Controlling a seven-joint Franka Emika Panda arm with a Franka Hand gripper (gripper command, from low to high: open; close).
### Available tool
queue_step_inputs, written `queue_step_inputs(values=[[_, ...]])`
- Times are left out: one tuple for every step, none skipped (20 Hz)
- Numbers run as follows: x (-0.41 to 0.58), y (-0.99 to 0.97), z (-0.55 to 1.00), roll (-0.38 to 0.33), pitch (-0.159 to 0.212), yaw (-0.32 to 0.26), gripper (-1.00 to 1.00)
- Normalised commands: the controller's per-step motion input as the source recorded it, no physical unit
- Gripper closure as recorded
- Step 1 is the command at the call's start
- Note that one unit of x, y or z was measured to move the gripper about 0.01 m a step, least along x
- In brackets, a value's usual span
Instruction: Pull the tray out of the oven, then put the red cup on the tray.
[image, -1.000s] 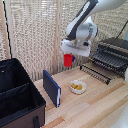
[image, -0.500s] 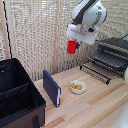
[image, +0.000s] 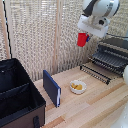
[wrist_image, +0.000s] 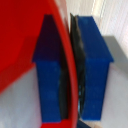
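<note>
The arm's gripper (image: 86, 35) hangs high above the wooden table (image: 95, 107), its fingers closed on the red cup (image: 82, 39), which is carried well clear of everything below. In the wrist view the cup's rim (wrist_image: 30, 45) fills much of the frame, pinched against a dark finger pad (wrist_image: 75, 47), with a blue block (wrist_image: 92, 60) behind it; what that block is, the blurred close-up does not make clear.

The oven (image: 114, 52) sits at the exterior view's right edge, with its door (image: 95, 73) dropped flat toward the table's middle. The tray (image: 109, 61) juts out of the oven mouth above the door, its ridged surface bare. The cup hangs beside the tray's outer edge, toward the exterior view's left and much higher; open air lies between them.

On the table below, a pale bowl (image: 77, 87) with yellow food stands near the door's front bar. A blue board (image: 51, 87) stands upright on its edge just left of the bowl in the exterior view. A big black case (image: 17, 95) fills the left corner. A slatted blind (image: 40, 35) backs the whole scene. Bare wood runs along the front of the table.
</note>
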Motion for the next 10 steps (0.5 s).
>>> queue_step_inputs(values=[[0.000,-0.98,0.28,0.000,0.075,-0.081,1.00],[0.000,-1.00,0.26,0.000,0.072,-0.074,1.00],[0.000,-1.00,0.23,0.000,0.066,-0.068,1.00],[0.000,-1.00,0.21,0.000,0.062,-0.059,1.00],[-0.003,-1.00,0.17,0.000,0.061,-0.056,1.00],[-0.006,-1.00,0.15,0.001,0.060,-0.057,1.00],[-0.037,-1.00,0.09,0.003,0.062,-0.063,1.00],[-0.049,-1.00,0.06,0.004,0.062,-0.064,1.00],[-0.026,-0.98,0.00,0.026,0.075,-0.062,1.00],[-0.046,-0.94,0.00,0.040,0.070,-0.062,1.00]])
